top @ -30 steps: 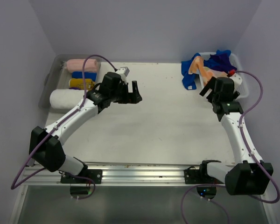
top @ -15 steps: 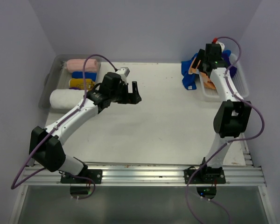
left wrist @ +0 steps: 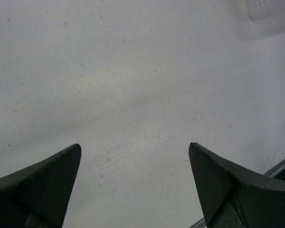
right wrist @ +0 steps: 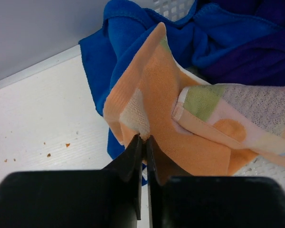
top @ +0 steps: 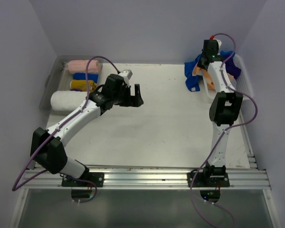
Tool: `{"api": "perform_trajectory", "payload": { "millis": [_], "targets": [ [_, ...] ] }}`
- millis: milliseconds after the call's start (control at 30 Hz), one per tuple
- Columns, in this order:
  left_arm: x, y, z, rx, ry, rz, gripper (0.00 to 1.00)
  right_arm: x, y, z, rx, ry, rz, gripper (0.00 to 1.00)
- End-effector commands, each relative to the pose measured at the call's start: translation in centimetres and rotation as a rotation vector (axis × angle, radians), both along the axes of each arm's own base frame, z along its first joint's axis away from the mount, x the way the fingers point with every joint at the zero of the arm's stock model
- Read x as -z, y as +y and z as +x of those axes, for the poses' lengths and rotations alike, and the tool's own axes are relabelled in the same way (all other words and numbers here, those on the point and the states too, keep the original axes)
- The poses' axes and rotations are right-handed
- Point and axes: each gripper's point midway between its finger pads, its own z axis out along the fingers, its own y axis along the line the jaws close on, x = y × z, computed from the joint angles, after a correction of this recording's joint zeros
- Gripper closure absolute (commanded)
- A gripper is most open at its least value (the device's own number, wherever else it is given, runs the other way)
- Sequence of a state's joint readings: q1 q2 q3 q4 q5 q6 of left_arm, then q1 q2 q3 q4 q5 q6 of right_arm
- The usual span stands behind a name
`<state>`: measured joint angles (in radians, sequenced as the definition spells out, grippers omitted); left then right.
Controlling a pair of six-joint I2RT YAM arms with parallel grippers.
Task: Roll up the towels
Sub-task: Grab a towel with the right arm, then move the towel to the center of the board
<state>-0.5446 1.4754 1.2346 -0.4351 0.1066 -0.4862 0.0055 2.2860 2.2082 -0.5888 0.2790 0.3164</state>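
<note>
The surface (top: 156,123) carries a basket (right wrist: 268,167) at its far right corner. A loose heap of towels (right wrist: 218,42), blue and purple, fills the basket and spills over its rim. The peach towel (right wrist: 166,95) lies on top. It looks light, soft and limp, so it will probably sag and drag its neighbours. The right fingers (right wrist: 137,156) are pinched on its folded edge; a corner may spread it better. The left fingers (left wrist: 42,183) stand wide over the surface, holding nothing.
</note>
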Motion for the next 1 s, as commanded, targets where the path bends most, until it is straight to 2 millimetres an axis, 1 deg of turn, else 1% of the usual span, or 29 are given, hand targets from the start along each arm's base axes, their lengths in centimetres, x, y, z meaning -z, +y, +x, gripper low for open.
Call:
{"api": "perform_trajectory", "payload": {
  "millis": [0, 33, 67, 100, 133, 167, 200, 233, 267, 300, 333, 367, 400, 467, 500, 533, 600, 633, 667, 700, 733, 767, 800, 833, 867, 900, 933, 967],
  "targets": [
    [-0.7, -0.2, 0.5, 0.005, -0.025, -0.006, 0.0, -4.5, -0.8, -0.4, 0.017, -0.068, -0.044, 1.0],
    [-0.6, -0.4, 0.5, 0.009, -0.023, -0.007, 0.0, -5.1, -0.9, -0.6, 0.018, -0.077, -0.048, 1.0],
    [-0.7, -0.4, 0.5, 0.008, -0.024, -0.01, 0.0, -7.0, -0.9, -1.2, 0.021, -0.109, -0.047, 1.0],
    [-0.8, -0.4, 0.6, 0.009, -0.025, -0.012, 0.0, -7.0, -0.9, -1.8, 0.02, -0.103, -0.047, 1.0],
    [-0.8, -0.5, 0.6, 0.008, -0.026, -0.011, 0.0, -7.9, -0.8, -2.2, 0.015, -0.123, -0.041, 1.0],
    [-0.9, -0.4, 0.7, 0.003, -0.029, -0.008, 0.0, -9.3, -0.7, -2.8, 0.015, -0.149, -0.036, 1.0],
    [-0.9, -0.3, 0.8, -0.001, -0.032, -0.004, 0.0, -11.5, -0.6, -4.5, 0.016, -0.186, -0.024, 1.0],
    [-1.2, -0.3, 1.0, -0.004, -0.039, -0.004, 0.01, -13.7, -0.3, -5.2, 0.007, -0.237, -0.013, 1.0],
    [-1.2, -0.1, 1.1, -0.012, -0.04, 0.006, 0.0, -15.1, -0.1, -6.2, -0.004, -0.265, -0.005, 1.0],
    [-1.4, 0.0, 1.2, -0.017, -0.045, 0.01, 0.0, -18.2, 0.3, -8.6, -0.018, -0.327, 0.014, 1.0],
    [-1.8, 0.1, 1.3, -0.019, -0.048, 0.013, 0.0, -20.1, 0.7, -9.5, -0.038, -0.375, 0.026, 1.0],
    [-2.0, 0.2, 1.4, -0.026, -0.055, 0.021, 0.0, -21.3, 1.3, -10.5, -0.067, -0.405, 0.044, 1.0],
    [-2.6, 0.2, 1.6, -0.03, -0.068, 0.021, 0.0, -24.3, 1.5, -13.0, -0.083, -0.469, 0.05, 1.0],
    [-2.9, 0.5, 1.7, -0.042, -0.07, 0.031, 0.0, -26.9, 2.1, -15.3, -0.117, -0.529, 0.058, 1.0],
    [-3.4, 0.5, 1.9, -0.047, -0.08, 0.029, 0.0, -28.0, 2.5, -16.3, -0.136, -0.551, 0.056, 1.0],
    [-3.6, 0.7, 1.8, -0.052, -0.076, 0.036, 0.0, -30.1, 2.8, -18.3, -0.155, -0.595, 0.056, 1.0],
    [-4.5, 0.9, 2.0, -0.074, -0.082, 0.034, 0.0, -31.7, 4.1, -20.1, -0.216, -0.633, 0.069, 1.0],
    [-4.5, 1.6, 2.1, -0.105, -0.076, 0.053, 0.0, -33.3, 4.6, -21.9, -0.244, -0.674, 0.075, 1.0],
    [-4.8, 2.0, 2.3, -0.13, -0.074, 0.049, 0.0, -33.7, 5.4, -22.5, -0.28, -0.681, 0.088, 1.0],
    [-5.3, 2.4, 2.3, -0.147, -0.076, 0.039, 0.0, -33.8, 7.0, -23.2, -0.351, -0.682, 0.123, 1.0],
    [-5.4, 3.3, 2.5, -0.173, -0.066, 0.036, 0.0, -33.8, 8.0, -24.2, -0.395, -0.679, 0.144, 1.0],
    [-5.5, 3.8, 2.6, -0.2, -0.054, 0.02, 0.0, -33.6, 9.0, -24.7, -0.434, -0.674, 0.167, 1.0],
    [-5.7, 4.5, 2.4, -0.217, -0.05, 0.009, 0.0, -31.9, 10.9, -25.0, -0.501, -0.636, 0.21, 1.0],
    [-5.8, 5.8, 2.8, -0.249, -0.042, -0.004, 0.0, -31.0, 11.9, -25.3, -0.526, -0.616, 0.23, 1.0],
    [-6.0, 6.2, 2.7, -0.248, -0.031, -0.034, 0.0, -30.2, 14.1, -26.2, -0.582, -0.603, 0.258, 1.0],
    [-6.2, 7.0, 2.6, -0.263, -0.036, -0.046, 0.0, -27.3, 15.4, -25.8, -0.597, -0.545, 0.29, 1.0],
    [-6.2, 8.4, 3.1, -0.303, -0.038, -0.047, 0.0, -25.8, 16.7, -25.9, -0.62, -0.515, 0.314, 1.0],
    [-6.3, 9.1, 3.2, -0.323, -0.046, -0.039, 0.0, -23.8, 19.5, -26.2, -0.675, -0.461, 0.346, 1.0]
  ]
}}
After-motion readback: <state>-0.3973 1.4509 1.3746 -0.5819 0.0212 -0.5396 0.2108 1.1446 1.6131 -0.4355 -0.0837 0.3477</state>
